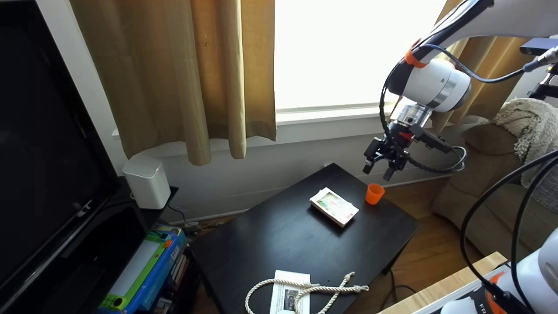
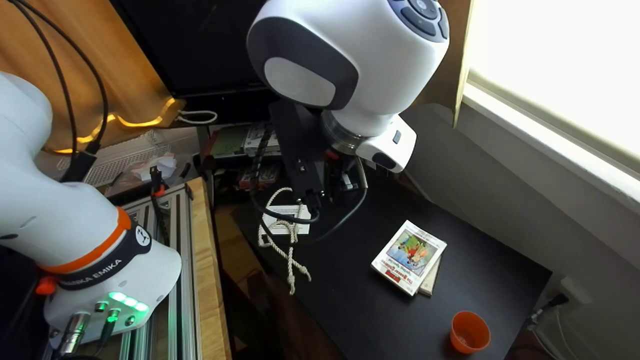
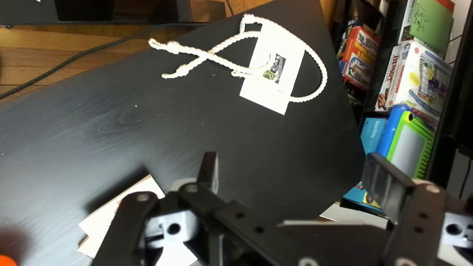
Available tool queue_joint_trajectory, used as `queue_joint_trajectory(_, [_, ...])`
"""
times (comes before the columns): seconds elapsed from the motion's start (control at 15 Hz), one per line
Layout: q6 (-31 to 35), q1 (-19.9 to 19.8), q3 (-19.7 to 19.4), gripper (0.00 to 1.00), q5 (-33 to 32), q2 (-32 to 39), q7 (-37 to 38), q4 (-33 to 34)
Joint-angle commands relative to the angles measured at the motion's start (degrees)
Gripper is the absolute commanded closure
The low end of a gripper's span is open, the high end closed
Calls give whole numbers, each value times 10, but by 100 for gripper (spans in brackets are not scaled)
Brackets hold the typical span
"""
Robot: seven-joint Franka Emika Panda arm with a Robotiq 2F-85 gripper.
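Black table [image 1: 279, 231], bright window [image 1: 335, 48], orange cup [image 1: 374, 195]

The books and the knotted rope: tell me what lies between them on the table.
Only bare dark tabletop lies between the books and the rope, seen in an exterior view and in the wrist view.

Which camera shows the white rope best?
The wrist view: there the rope appears largest and uncropped. In an exterior view the bottom edge crops the rope; in an exterior view a dark cable crosses it.
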Motion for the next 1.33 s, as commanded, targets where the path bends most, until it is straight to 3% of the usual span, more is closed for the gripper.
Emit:
queue_joint_trajectory(0.0, [0,-35,34,0,-3,-1,3,1])
queue_joint_trajectory(0.33, [64,-68,44,0,13,87,52,28])
queue_joint_trajectory(0.87, [103,-179,119,0,30,289,-50,139])
queue_joint_trajectory(1.07, [87,-216,146,0,27,362,-57,198])
queue_joint_trajectory(1.13, [85,-222,151,0,21,377,-48,210])
queue_joint_trajectory(1.2, [100,-210,146,0,3,332,-30,171])
queue_joint_trajectory(1.27, [100,-217,151,0,3,351,-30,185])
